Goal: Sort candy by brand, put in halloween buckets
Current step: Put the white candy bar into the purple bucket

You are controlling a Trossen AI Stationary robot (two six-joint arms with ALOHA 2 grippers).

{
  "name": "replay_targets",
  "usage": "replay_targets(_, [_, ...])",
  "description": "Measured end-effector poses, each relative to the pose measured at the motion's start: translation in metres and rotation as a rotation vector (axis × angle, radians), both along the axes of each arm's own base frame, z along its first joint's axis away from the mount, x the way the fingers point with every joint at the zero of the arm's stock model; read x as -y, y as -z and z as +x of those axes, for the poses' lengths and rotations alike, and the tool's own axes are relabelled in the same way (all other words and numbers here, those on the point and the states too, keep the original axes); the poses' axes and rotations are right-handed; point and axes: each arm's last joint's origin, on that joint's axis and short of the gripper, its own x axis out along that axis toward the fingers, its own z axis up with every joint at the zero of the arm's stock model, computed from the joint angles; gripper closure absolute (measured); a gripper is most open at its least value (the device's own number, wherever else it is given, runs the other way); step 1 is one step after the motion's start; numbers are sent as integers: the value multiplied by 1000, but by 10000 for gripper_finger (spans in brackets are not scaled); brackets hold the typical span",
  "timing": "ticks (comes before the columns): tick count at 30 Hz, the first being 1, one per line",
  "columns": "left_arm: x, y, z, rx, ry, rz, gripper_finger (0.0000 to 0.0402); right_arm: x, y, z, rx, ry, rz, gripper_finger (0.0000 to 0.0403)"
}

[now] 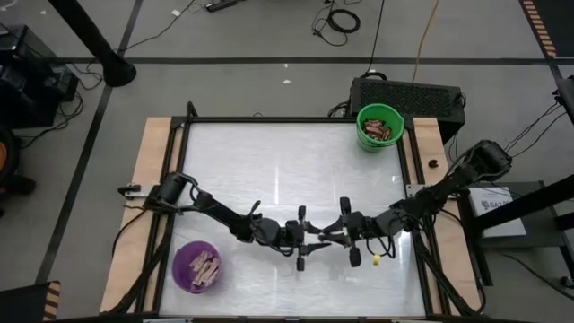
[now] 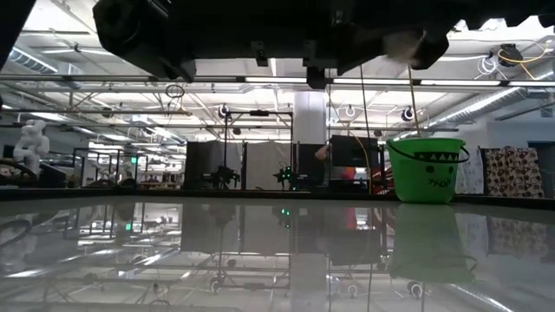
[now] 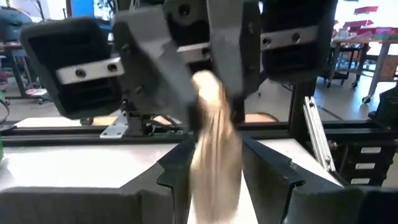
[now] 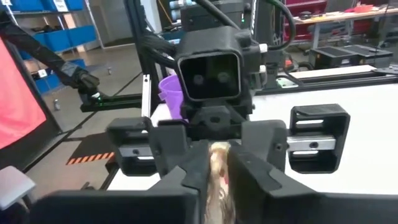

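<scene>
At the left of the high view, the purple bucket (image 1: 196,266) stands near the front left corner of the white table (image 1: 269,170). Inside it lie several pale tan candy bars (image 1: 206,266).

The left arm reaches from the left table edge toward the middle, and the left gripper (image 1: 300,240) is over the front middle of the table. In the left wrist view its two dark fingers (image 3: 177,171) stand on both sides of a pale tan candy bar (image 3: 214,158) but are part open, so this claw is not pinching the bar.

The right gripper (image 1: 348,229) comes from the right side and meets the left one nose to nose. In the right wrist view its fingers (image 4: 245,171) are closed around the same pale bar (image 4: 219,171), so only this claw pinches the candy, above the table surface. A small yellow thing (image 1: 376,258) hangs on the right arm's cable just beside the right gripper; I cannot tell what it is.

At the far right corner stands the green bucket (image 1: 380,126), with dark red-brown candy bars (image 1: 383,131) inside. In the low view this green bucket (image 2: 425,169) shows a black jagged face on its wall.
</scene>
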Motion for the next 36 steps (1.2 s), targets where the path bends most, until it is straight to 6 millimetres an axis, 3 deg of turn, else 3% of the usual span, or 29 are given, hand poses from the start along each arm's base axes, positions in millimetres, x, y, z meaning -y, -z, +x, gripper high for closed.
replay_targets(9, [1,0,0,3,32,1,268,0,0,0,2,-14,-27,280])
replay_targets(13, [4,10,-1,-99,47,13,268,0,1,0,-5,-15,-25,262])
replay_targets(20, [10,44,-11,-454,112,65,268,0,15,-3,-155,-2,17,257])
replay_targets(36, [6,48,-14,-542,261,138,268,-1,15,-3,-149,-6,6,257])
